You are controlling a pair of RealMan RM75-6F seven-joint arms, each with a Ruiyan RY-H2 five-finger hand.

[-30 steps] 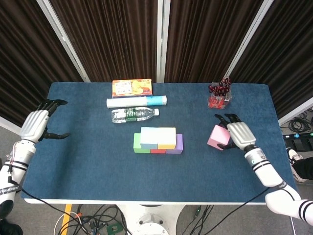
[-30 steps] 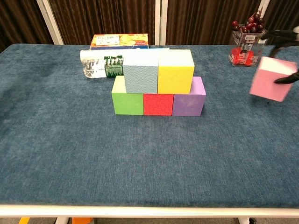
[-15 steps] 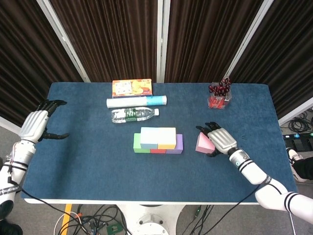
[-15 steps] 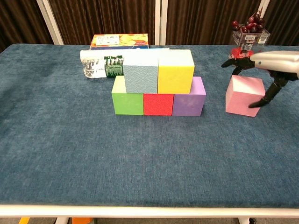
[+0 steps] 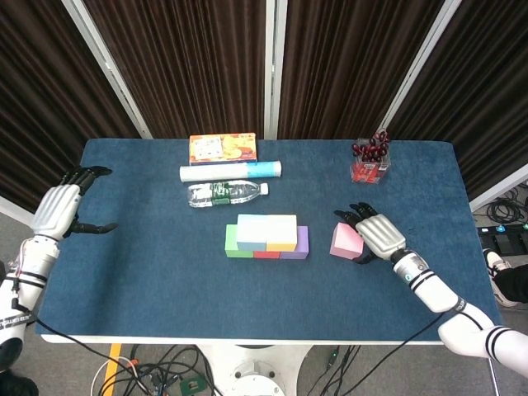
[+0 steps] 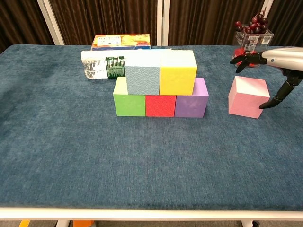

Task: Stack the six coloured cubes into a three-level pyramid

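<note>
The pink foam-like cube [image 6: 247, 98] rests on the blue cloth desk [image 6: 71, 156], toward its right edge. It looks light, slightly soft and matte, so it is best grasped on two opposite side faces. The right hand [image 5: 378, 234] arches over it with fingers apart, apparently not gripping. The left hand [image 5: 58, 208] waits open near the left edge. I count six cubes: three below, two above, one pink.

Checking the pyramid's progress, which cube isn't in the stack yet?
The pink cube, standing alone on the table beside the right hand; the other five are stacked.
</note>
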